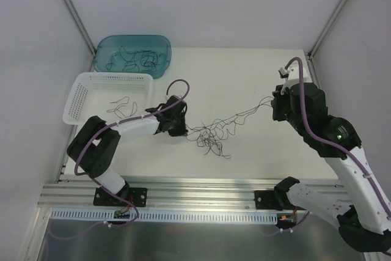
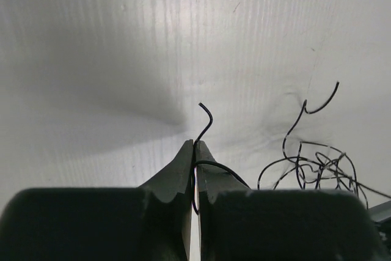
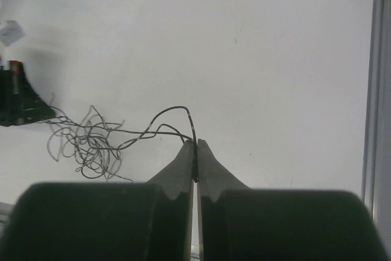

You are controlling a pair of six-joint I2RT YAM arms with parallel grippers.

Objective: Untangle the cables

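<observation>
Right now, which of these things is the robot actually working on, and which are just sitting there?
In the job:
- tangle of thin dark cables
- left end effector, shut on one of its strands
- right end effector, shut on another

Lying about:
- white basket, a few more wires inside
- teal tub, more wires inside

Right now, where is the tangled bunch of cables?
In the top view, the cables lie tangled near the centre, just right of the left gripper, with strands stretching up and right to the right gripper.
</observation>
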